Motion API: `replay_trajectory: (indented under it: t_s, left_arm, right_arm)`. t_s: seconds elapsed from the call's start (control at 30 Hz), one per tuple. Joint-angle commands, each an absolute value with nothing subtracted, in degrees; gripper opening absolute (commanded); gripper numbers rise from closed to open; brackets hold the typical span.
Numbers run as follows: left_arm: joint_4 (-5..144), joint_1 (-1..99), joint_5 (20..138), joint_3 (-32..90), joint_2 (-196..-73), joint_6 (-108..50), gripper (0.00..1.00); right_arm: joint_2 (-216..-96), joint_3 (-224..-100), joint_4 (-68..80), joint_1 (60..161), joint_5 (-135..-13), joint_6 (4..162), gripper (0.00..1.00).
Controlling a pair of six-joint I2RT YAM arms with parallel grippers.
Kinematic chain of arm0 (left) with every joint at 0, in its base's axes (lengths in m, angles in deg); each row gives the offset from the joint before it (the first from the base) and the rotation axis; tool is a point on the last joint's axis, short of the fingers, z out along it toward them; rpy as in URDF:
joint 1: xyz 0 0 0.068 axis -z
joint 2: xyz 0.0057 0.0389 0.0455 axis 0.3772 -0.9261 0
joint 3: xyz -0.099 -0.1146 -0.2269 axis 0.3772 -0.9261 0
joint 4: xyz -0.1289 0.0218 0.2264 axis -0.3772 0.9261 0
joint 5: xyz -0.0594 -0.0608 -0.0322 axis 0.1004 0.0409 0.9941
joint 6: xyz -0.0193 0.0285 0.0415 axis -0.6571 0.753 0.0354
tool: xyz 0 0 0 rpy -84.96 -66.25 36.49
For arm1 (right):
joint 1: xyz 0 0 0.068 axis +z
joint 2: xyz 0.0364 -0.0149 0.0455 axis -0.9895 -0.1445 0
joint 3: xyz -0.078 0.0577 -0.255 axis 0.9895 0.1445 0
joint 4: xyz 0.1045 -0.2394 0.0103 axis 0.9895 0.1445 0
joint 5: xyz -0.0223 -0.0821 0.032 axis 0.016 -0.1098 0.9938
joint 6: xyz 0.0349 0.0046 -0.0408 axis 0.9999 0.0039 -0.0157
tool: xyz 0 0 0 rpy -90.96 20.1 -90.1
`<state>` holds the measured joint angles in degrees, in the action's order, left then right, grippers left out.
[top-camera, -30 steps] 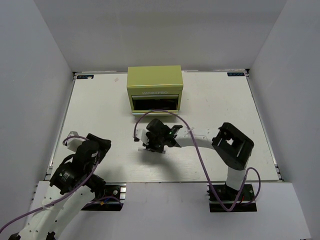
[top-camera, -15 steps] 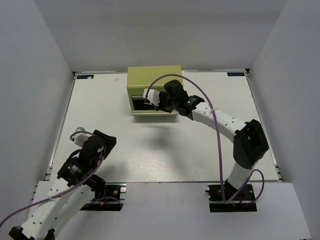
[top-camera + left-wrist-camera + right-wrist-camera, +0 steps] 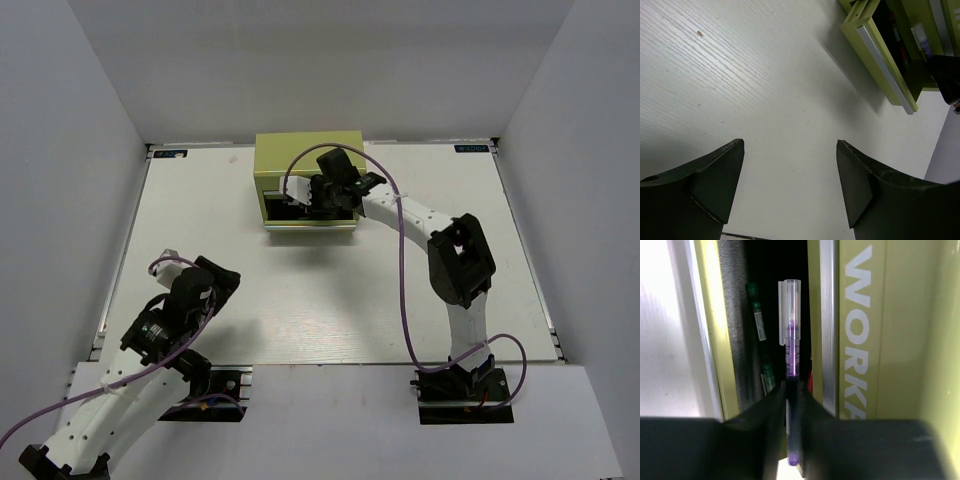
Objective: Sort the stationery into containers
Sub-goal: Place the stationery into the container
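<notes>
a white table (image 3: 200,220) stands between plain white walls (image 3: 60,150).

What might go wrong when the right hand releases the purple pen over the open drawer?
The purple pen, pinched in the right hand, hangs close to the silver rail above the open drawer; released here, it might catch on that rail. It may also land across the green pen already inside and lie askew.

The top camera looked steeply down from above the near edge, taking in the whole desk (image 3: 200,220). The left wrist camera faced the open drawer (image 3: 879,56) from afar; the right wrist camera peered closely into that same drawer.
</notes>
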<state>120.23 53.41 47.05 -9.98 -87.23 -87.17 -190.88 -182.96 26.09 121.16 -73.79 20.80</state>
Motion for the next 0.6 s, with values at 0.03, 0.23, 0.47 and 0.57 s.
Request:
replay_trajectory:
  t_s: [0.03, 0.23, 0.47, 0.57]
  left_arm:
    - [119.56, 53.45, 47.66, -10.25, -86.6, -86.34, 0.84]
    - [117.89, 53.45, 47.66, -10.78, -87.39, -86.34, 0.84]
    - [115.17, 53.45, 48.71, -10.78, -90.11, -85.28, 0.84]
    - [115.16, 53.45, 48.71, -10.78, -90.73, -84.75, 0.84]
  right_arm:
    - [-191.53, -188.08, 29.39, 120.98, -71.41, 20.12, 0.37]
    - [-188.55, -186.34, 32.21, 120.98, -65.62, 20.83, 0.45]
    - [-188.97, -189.06, 47.28, 120.45, -49.74, 12.06, 0.0]
    - [-190.38, -188.88, 52.92, 120.98, -44.34, 5.45, 0.0]
